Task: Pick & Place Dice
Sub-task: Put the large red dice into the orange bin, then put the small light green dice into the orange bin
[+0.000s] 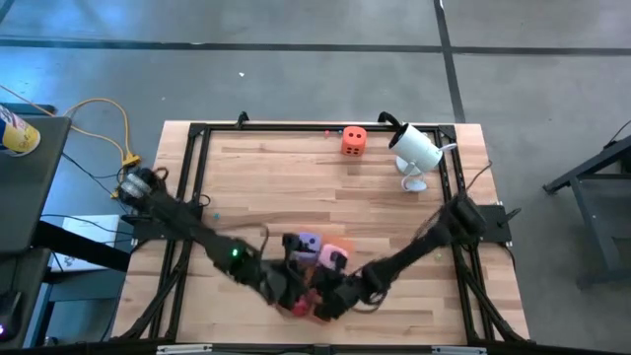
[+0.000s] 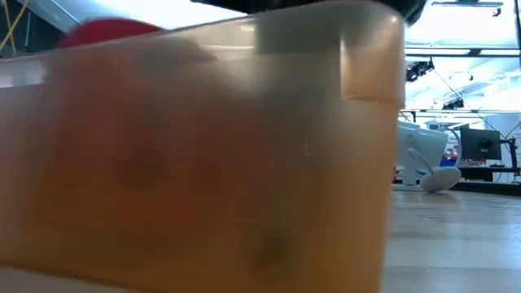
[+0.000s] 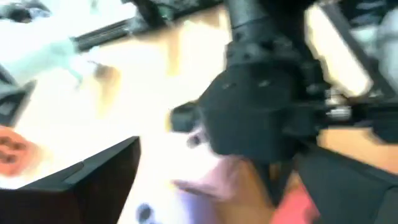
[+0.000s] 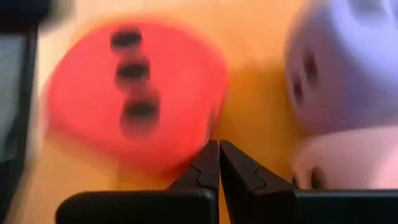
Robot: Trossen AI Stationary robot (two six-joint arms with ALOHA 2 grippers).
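- Right gripper (image 4: 219, 163): fingers pressed together with nothing between them, low over the orange bin (image 4: 249, 106) at the near middle of the table (image 1: 394, 197).
- Red die (image 4: 134, 93): just ahead of the closed tips and to one side of them, a three-pip face showing. This offset is the relation that matters, since the jaws must part before they can straddle the cube.
- Purple die (image 4: 342, 68) and pink die (image 4: 348, 165): on the other side of the tips, crowding the approach. A sideways move could nudge them.
- Left gripper (image 1: 286, 286): jaws spread wide and empty, just left of the same cluster. Both arms converge here, so collision is the likely hazard.
- Orange die (image 1: 354, 140): alone at the far edge, well apart from both grippers.
- White mug (image 1: 416, 150): at the far right, near the orange die, clear of the work.
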